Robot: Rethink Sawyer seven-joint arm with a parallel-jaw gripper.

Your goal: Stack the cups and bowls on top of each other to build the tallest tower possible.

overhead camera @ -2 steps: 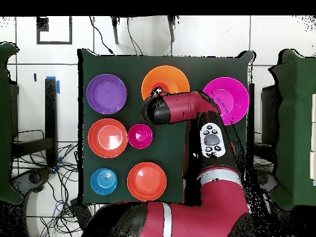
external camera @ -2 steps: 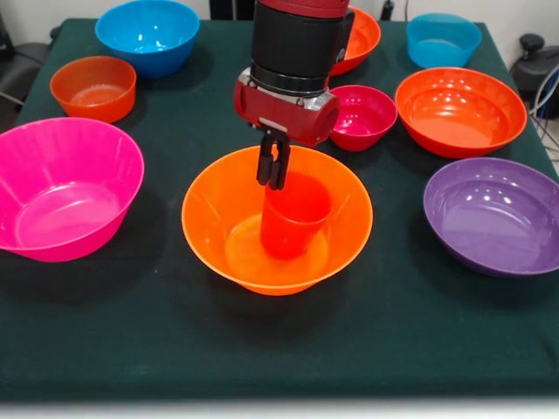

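Front view, centre: large yellow-orange flared bowl point(external camera @ -2 steps: 277, 229), the base of the tower, containing one upright orange-red translucent cup point(external camera @ -2 steps: 295, 214) standing on its floor. The claw point(external camera @ -2 steps: 273, 182) hangs directly over the cup's rim at the cup's 10 o'clock edge; its two dark fingers point(external camera @ -2 steps: 265, 164) lie close together, and whether they pinch the cup wall or sit just clear of it cannot be told. The red and black arm point(external camera @ -2 steps: 295, 52) descends from 12 o'clock.

Surrounding vessels, all upright and holding nothing, clockwise from the central bowl: small magenta bowl point(external camera @ -2 steps: 362, 116) at 1 o'clock, partly behind the wrist; large orange-red bowl point(external camera @ -2 steps: 460, 111) at 2 o'clock; purple bowl point(external camera @ -2 steps: 493, 214) at 3 o'clock; large pink bowl point(external camera @ -2 steps: 63, 188) at 9 o'clock; small orange bowl point(external camera @ -2 steps: 93, 87) at 10 o'clock; blue bowl point(external camera @ -2 steps: 148, 35) at 11 o'clock. Farther back, another orange-red bowl point(external camera @ -2 steps: 362, 39) shows beside the arm, and a small light-blue bowl point(external camera @ -2 steps: 443, 40) stands at the far corner.

Surface: tabletop point(external camera @ -2 steps: 131, 332) covered by dark green cloth, some bowls nearly touching one another.

Overhead view: the arm covers part of the yellow-orange bowl point(overhead camera @ -2 steps: 165, 81); a pale tiled floor point(overhead camera @ -2 steps: 203, 37) surrounds the tabletop, with cables point(overhead camera @ -2 steps: 58, 203) trailing at 8 o'clock.
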